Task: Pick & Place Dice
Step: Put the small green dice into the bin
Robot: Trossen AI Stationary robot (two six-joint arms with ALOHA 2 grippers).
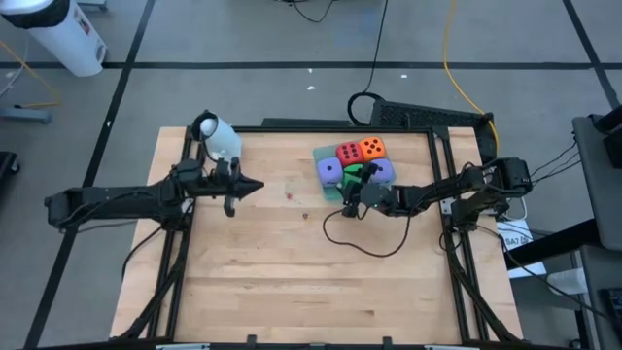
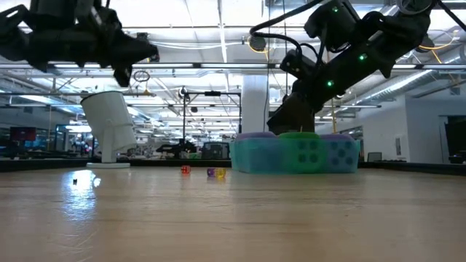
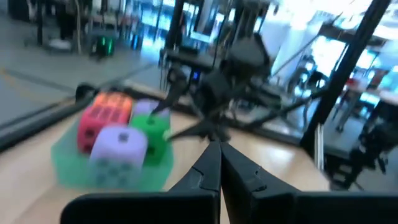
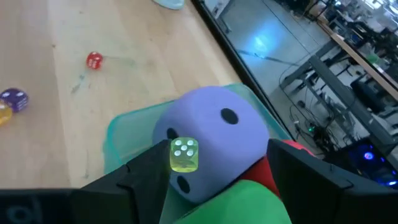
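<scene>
Right gripper point(image 1: 352, 194) spread above green die point(image 1: 356, 175), apparently just set among purple, red and orange dice on tray point(image 1: 332, 191); left gripper point(image 1: 255, 186) pressed together, in motion well apart.

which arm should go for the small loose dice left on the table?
Probably left. Both arms look about equally near the small red die on the bare table, but the left gripper hangs free, jaws shut. The right gripper is at the green tray, jaws open over the green die.
</scene>
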